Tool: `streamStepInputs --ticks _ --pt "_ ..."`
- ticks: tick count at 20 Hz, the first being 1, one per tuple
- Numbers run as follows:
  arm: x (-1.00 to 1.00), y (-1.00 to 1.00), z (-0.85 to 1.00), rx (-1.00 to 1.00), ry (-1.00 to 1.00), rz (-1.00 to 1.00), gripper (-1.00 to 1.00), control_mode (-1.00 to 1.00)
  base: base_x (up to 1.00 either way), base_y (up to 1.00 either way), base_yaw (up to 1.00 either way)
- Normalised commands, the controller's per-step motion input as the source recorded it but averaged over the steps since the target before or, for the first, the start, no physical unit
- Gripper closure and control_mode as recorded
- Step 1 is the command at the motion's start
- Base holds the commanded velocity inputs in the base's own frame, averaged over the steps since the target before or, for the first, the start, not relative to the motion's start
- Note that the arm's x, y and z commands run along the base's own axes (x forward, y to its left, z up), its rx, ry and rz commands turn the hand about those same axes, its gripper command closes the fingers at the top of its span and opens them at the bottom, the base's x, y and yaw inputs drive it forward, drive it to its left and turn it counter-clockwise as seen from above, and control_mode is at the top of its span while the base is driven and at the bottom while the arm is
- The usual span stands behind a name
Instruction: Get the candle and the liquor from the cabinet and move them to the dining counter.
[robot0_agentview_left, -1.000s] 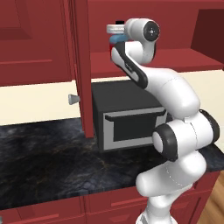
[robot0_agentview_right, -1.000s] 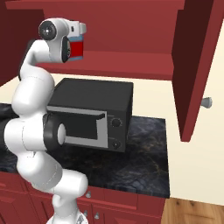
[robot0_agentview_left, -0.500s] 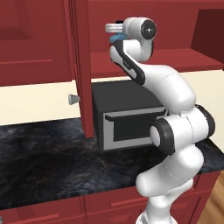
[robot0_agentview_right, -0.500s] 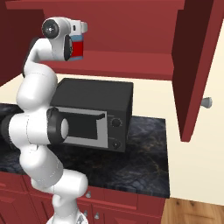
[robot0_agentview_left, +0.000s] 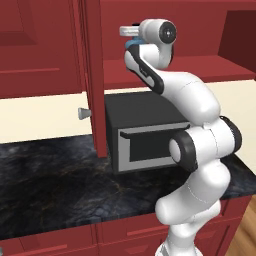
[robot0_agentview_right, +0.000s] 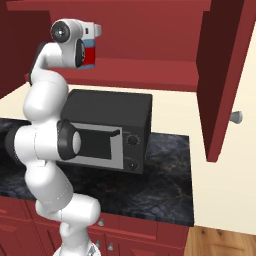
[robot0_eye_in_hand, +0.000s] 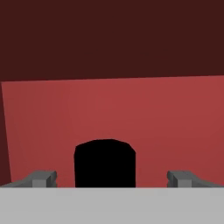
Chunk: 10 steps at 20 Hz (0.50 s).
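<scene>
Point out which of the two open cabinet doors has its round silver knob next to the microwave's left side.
The left-hand door: its knob juts out beside the microwave. The other door hangs far right.

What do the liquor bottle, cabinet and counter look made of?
Liquor: glossy blue body with a red label band, likely glass or plastic; the render leaves it open. Its cap is matte black. Cabinet: dark red painted wood, judging by the panelled doors, satin finish. Counter: black marbled stone with pale veins, polished.
</scene>
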Motion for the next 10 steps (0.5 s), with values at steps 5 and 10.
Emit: streamStepInputs --ticks 5,10 --pt "0.07 0.02 0.0 0.0 0.0 0.0 -1.0 -1.0 0.0 0.0 0.0" --pt "0.0 0.0 0.0 0.0 0.0 0.0 -1.0 -1.0 0.0 0.0 0.0"
